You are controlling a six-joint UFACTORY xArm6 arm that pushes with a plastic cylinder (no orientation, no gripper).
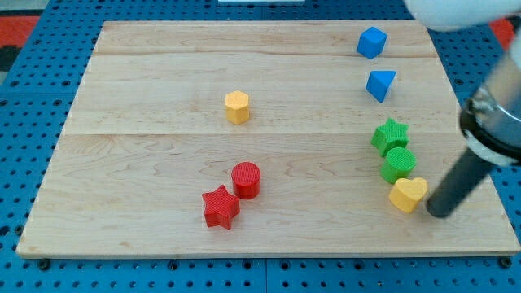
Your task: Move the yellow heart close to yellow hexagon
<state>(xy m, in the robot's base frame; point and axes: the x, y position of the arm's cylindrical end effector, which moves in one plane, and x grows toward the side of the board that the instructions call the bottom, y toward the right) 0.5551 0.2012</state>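
Observation:
The yellow heart [408, 194] lies near the board's right edge, low in the view. The yellow hexagon [237, 107] stands far off to its upper left, near the board's middle. My tip [437, 214] rests on the board just right of and slightly below the heart, a small gap apart from it. The dark rod rises from the tip toward the view's upper right.
A green cylinder [399, 163] sits right above the heart, with a green star [391, 135] above that. A blue triangle [380, 84] and blue cube [371, 42] are at the top right. A red cylinder [246, 180] and red star [221, 207] lie bottom centre. The wooden board [146, 163] sits on blue pegboard.

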